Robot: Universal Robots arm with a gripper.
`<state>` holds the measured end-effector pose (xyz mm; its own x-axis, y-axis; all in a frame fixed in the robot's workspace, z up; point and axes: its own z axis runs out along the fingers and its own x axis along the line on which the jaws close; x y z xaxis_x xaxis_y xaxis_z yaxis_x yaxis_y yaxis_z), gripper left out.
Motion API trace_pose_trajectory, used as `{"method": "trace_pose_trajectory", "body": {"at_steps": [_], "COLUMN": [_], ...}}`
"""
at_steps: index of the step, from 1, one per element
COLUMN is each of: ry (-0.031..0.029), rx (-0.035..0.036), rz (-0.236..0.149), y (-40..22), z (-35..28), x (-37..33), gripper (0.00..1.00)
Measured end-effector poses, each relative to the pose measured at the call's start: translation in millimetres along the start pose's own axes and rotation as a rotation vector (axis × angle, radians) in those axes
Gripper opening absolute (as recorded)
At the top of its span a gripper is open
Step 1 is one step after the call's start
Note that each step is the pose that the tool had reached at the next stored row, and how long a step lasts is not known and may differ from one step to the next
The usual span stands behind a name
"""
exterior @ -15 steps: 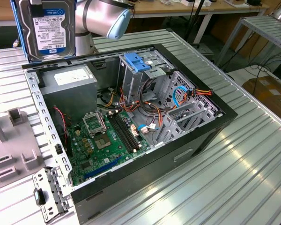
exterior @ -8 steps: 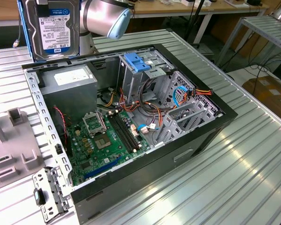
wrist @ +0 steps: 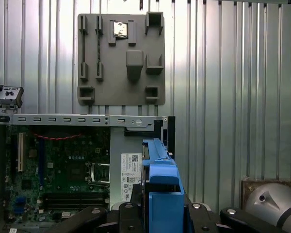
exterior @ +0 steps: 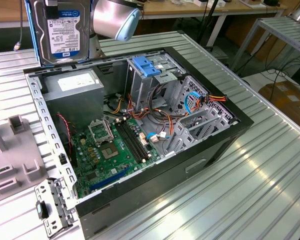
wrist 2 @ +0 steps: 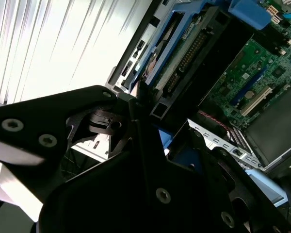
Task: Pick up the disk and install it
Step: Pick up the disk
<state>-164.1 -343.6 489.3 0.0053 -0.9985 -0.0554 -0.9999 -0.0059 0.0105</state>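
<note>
The hard drive point(exterior: 60, 30) is held upright at the computer case's point(exterior: 155, 187) eleven o'clock, clenched in the tool point(wrist: 161, 213) — lowered tilted, it could be jammed against the drive cage point(exterior: 142, 92).

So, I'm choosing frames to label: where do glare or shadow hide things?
Second wrist view: the table is blown out white by glare. First wrist view: the motherboard lies dim in shade. Exterior view: even light, the disk plainly lit.
</note>
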Motion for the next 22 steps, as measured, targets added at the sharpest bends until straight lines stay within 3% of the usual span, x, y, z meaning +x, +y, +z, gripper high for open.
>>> {"method": "trace_pose_trajectory", "body": {"at_steps": [22], "ry": [-0.0001], "rx": [-0.0010], "rz": [0.000], "y": [-14.9], "z": [0.3], "x": [12.0], "gripper": [0.37]}}
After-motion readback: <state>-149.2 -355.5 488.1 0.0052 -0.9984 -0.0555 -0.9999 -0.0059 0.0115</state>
